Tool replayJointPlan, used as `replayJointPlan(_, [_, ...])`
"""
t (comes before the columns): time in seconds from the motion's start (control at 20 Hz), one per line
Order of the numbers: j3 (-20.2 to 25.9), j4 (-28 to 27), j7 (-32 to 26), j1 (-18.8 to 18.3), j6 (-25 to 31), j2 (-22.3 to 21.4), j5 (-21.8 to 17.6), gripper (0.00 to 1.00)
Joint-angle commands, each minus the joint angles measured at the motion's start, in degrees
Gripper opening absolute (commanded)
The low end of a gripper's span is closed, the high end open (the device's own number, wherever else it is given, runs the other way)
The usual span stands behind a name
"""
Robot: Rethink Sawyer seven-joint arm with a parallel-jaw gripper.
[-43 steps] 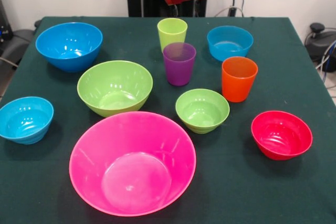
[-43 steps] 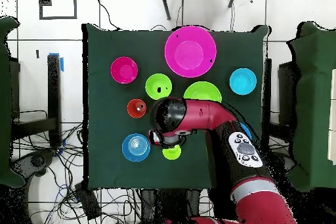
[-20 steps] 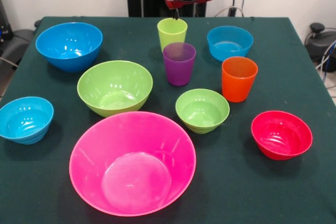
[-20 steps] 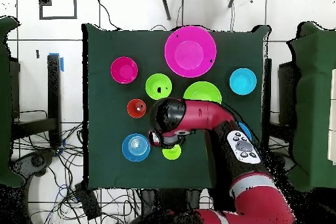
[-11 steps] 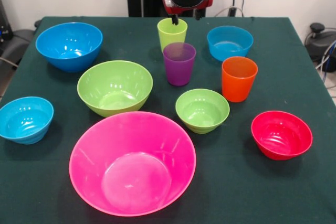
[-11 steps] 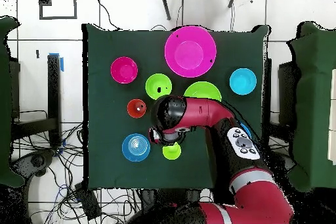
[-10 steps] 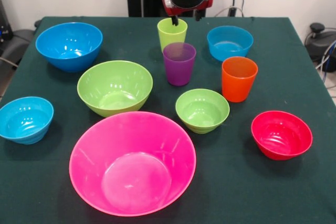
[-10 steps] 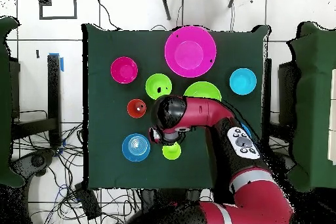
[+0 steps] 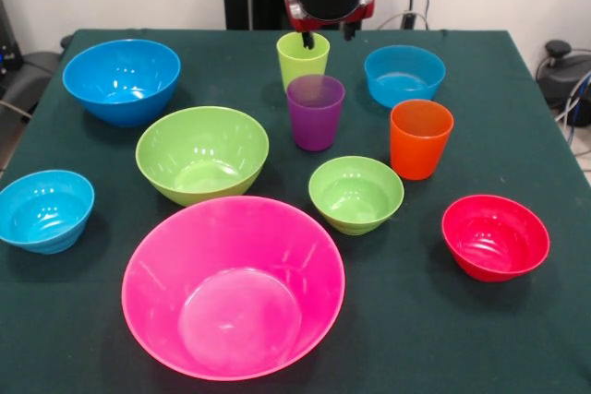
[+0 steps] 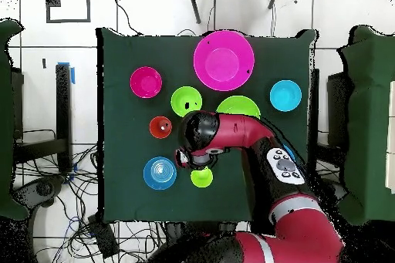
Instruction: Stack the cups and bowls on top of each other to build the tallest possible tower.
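no tower exists yet: all 7 bowls and 3 cups stand apart on the table [image 9: 517,80], each open side up. the lime green cup [image 9: 302,60] stands at the far middle of the table, with the purple cup [image 9: 315,113] just in front of it and the orange cup [image 9: 420,139] off to the side.

the gripper [image 9: 325,37] hangs directly over the lime green cup. 1 dark fingertip [image 9: 307,41] reaches just inside the cup's rim and a second shows beyond the rim, so the jaws stand apart, astride the cup wall, and hold nothing. the step in hand appears to be the grasp of this cup. the next move calls for closing the jaws on the wall, then a straight lift.

the purple cup stands close to the lime green cup and could be knocked during a lift. a small light-blue bowl [image 9: 404,76] stands to the side of the gripper. the large blue bowl [image 9: 121,80], large green bowl [image 9: 202,153], small green bowl [image 9: 355,194], red bowl [image 9: 495,237], second light-blue bowl [image 9: 44,210] and pink bowl [image 9: 233,286] stand well clear.
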Motion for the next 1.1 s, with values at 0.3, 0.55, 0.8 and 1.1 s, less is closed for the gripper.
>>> replayJointPlan(0.3, [2.6, -0.2, -3.8, -0.1, -5.1, 1.2, -5.8, 1.0])
replayJointPlan(0.55, [2.8, 1.2, -3.3, -0.5, -7.4, 1.0, -6.8, 1.0])
replayJointPlan(0.8, [3.0, 1.6, -3.3, -1.0, -8.6, 1.4, -7.3, 1.0])
replayJointPlan(1.1, [3.1, 0.6, -3.3, -0.8, -8.7, 2.4, -7.4, 1.0])
